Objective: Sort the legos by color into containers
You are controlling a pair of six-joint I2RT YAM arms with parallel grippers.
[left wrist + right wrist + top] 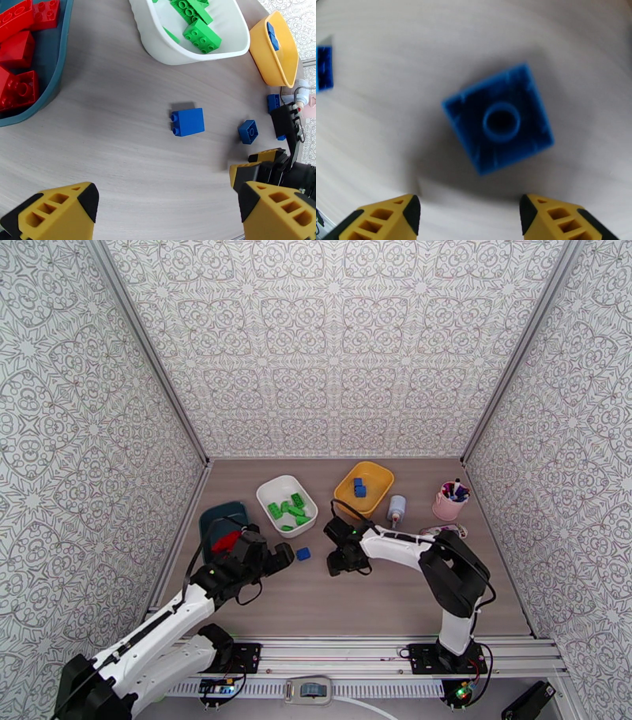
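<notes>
My left gripper (281, 560) hangs open above the table, its yellow fingertips (59, 209) wide apart. A blue lego (188, 121) lies on the wood ahead of them, also seen from above as a blue lego (302, 553). My right gripper (470, 217) is open and low over another blue lego (497, 124), which lies upside down just beyond the fingertips. The teal container (213, 518) holds red legos (17, 59). Green legos (288, 511) fill the white container (272, 491). Blue legos (359, 488) sit in the yellow container (378, 475).
A small white bottle (396, 510) stands right of the yellow tray, with a pink cup of pens (449, 502) further right. Two more blue bricks (248, 131) (273, 102) lie near my right gripper (347, 560). Patterned walls close the table on three sides.
</notes>
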